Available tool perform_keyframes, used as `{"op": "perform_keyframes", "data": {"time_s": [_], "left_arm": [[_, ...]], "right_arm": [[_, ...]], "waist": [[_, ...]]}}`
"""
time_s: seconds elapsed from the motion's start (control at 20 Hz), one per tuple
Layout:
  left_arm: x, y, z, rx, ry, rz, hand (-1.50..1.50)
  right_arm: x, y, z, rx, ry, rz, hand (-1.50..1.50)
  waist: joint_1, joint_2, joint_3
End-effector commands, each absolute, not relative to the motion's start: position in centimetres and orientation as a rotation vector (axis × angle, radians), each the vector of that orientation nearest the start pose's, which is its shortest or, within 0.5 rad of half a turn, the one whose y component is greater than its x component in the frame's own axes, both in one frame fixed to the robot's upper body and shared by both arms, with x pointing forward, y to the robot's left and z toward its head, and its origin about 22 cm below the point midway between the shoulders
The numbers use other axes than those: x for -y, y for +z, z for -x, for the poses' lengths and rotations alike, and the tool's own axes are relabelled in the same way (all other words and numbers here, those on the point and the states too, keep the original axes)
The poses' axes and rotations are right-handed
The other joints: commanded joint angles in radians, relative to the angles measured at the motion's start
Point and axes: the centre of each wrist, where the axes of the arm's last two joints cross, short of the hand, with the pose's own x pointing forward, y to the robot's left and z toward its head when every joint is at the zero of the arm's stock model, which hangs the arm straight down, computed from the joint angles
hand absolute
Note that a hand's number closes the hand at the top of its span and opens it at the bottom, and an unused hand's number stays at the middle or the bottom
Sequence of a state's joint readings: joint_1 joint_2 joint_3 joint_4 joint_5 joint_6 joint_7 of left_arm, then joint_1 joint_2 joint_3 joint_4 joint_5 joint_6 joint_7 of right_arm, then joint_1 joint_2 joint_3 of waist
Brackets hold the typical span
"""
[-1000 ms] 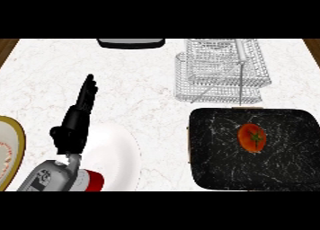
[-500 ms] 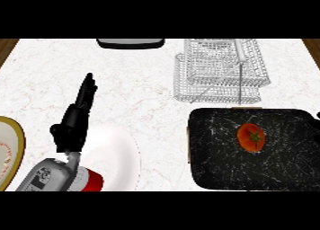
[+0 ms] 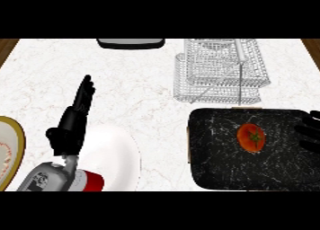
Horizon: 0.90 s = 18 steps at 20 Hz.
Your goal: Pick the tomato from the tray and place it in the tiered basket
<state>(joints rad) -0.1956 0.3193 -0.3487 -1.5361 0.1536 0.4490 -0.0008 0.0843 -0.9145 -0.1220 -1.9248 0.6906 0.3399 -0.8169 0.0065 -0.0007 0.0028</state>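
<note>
Resting hand: the left hand [image 3: 75,119] stands open near the tabletop's left edge, fingers straight and pointing toward the far edge, holding nothing; its grey forearm comes up from the near edge.
Right hand: only the dark fingers of the right hand [image 3: 314,132] show at the right edge, over the tray's right side; they look fairly straight and have hold of nothing.
Tomato: the red tomato [image 3: 251,138] with its green stem lies in the tray, near the tray's middle.
Tray: the black marbled tray [image 3: 215,161] sits on the tabletop's near right part, close to the right edge.
Tiered basket: the wire tiered basket [image 3: 219,67] stands at the far right of the tabletop, just beyond the tray's far rim; whether the two touch cannot be told.
Tabletop: the white marbled tabletop [image 3: 143,85] carries everything.
White plate: a white plate [image 3: 116,157] lies at the near edge, left of the tray, partly under the left forearm.
Second plate: a cream plate with a golden rim [image 3: 6,152] is cut off by the left edge.
Far edge: a dark object with a pale rim [image 3: 131,43] sits at the far edge, left of the basket; what it is cannot be told.
</note>
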Motion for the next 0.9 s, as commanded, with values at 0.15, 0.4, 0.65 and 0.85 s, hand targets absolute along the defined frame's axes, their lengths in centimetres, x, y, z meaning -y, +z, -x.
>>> {"op": "perform_keyframes", "data": {"time_s": [0.15,0.4,0.65,0.85], "left_arm": [[-20.4,2.2,-26.4,1.67,-0.097,-0.193,0.0],[-20.4,2.6,-28.1,1.662,-0.106,-0.179,0.0],[-19.7,2.8,-26.5,1.666,-0.116,-0.198,0.0],[-21.0,2.6,-26.5,1.674,-0.12,-0.185,0.0]], "right_arm": [[38.6,15.9,-22.4,-2.33,-2.623,-0.631,-1.5],[36.0,15.8,-24.7,-2.389,-2.624,-0.733,-1.5],[36.9,14.3,-26.6,-2.379,-2.701,-0.721,-1.5],[36.2,14.0,-26.7,-2.35,-2.753,-0.677,-1.5]], "waist": [[-0.006,0.001,-0.003],[-0.005,0.002,-0.003],[0.002,0.002,-0.003],[-0.002,0.001,-0.003]]}}
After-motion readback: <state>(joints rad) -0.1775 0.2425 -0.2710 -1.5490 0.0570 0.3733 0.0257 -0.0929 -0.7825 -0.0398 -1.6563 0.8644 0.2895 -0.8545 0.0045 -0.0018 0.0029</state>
